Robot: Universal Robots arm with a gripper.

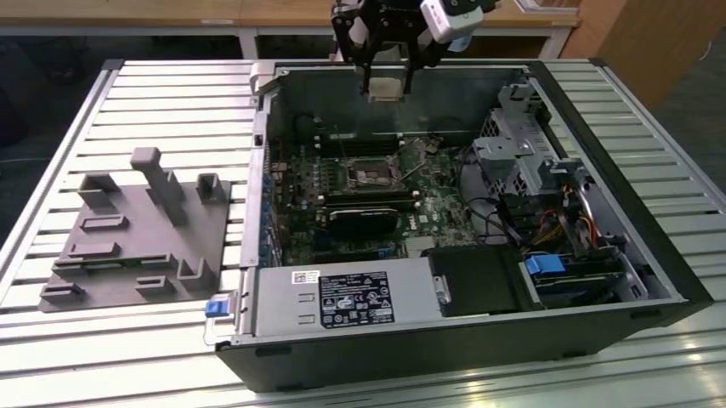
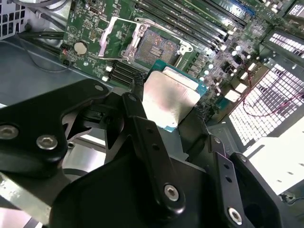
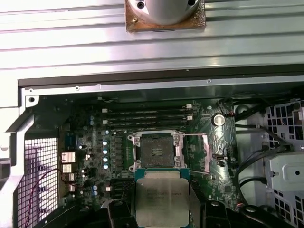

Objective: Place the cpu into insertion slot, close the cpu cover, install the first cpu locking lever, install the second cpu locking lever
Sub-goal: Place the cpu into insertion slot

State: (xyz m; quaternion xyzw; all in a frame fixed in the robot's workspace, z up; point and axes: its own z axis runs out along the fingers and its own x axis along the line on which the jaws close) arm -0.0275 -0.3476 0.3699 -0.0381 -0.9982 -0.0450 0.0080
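Silver-grey and flat, the cpu (image 2: 171, 97) hangs pinched between the two black fingers (image 2: 142, 133) of the gripper (image 1: 386, 78), which close on opposite edges of the chip and leave its metal top bare. In the exterior view the arm holds it high over the far wall of the open computer case (image 1: 669, 280), at about twelve o'clock of the green motherboard (image 1: 437, 204). The insertion slot (image 1: 369, 177) lies well below it, toward six o'clock, and the two are clearly apart. Both wrist views show the slot uncovered, its dark contact field exposed, with the cpu cover (image 2: 135, 38) swung up and standing open just beside it. Long black memory slots (image 3: 147, 116) run next to the socket. A grey moulded fixture (image 1: 142, 238) sits on the slatted metal bench (image 1: 170, 93) at nine o'clock of the case. The chip is likely light and quite rigid, so weight should be no trouble. Its smooth lid and thin edges probably give little grip, and a skewed hold could let it twist. Its underside and the socket's fine contacts look the fragile parts, which argues for an edge hold such as this one, kept level, with nothing pressing on the faces. Nothing yet sits in the slot, and the cover is not yet closed.
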